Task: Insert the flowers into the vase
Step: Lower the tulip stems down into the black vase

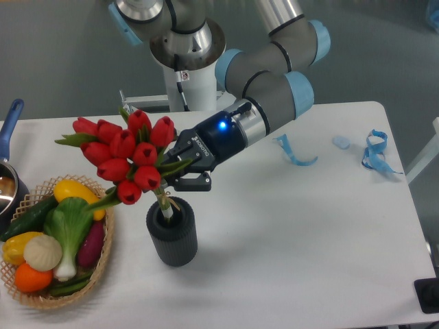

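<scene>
The flowers are clamped by the gripper at the stems — the stem ends already sit inside the vase mouth, blooms tilted left above the basket. The bunch should be lowered straight down, brought more upright, and released only once the stems are well seated — otherwise the vase could be tipped.

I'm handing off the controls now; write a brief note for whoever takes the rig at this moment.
End effector: shut on the flowers, gripping the stems just under the blooms.
Flowers: tilted, heads leaning left toward the wicker basket; stem ends are inside the mouth of the vase.
Vase: upright on the table.
Done: stems entered the vase.
Left: lower them fully, release, withdraw.
</scene>
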Controlling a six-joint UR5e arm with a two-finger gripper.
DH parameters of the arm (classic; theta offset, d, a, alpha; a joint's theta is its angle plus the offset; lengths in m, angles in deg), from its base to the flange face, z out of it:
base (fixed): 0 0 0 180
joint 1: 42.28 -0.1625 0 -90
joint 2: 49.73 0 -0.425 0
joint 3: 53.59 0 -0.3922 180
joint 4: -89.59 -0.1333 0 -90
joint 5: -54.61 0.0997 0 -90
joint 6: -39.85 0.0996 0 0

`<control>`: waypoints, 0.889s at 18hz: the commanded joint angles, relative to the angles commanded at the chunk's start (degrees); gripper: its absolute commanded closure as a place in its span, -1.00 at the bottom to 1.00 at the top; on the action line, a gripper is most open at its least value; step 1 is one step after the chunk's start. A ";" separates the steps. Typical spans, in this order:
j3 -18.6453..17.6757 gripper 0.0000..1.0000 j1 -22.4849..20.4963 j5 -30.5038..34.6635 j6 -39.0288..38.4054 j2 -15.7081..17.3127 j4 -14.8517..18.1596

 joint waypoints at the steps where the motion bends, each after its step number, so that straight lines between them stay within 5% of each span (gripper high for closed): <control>1: -0.35 0.58 0.00 0.17 0.00 -0.26 0.00; 16: -4.13 0.54 -0.62 1.41 8.79 -5.45 0.00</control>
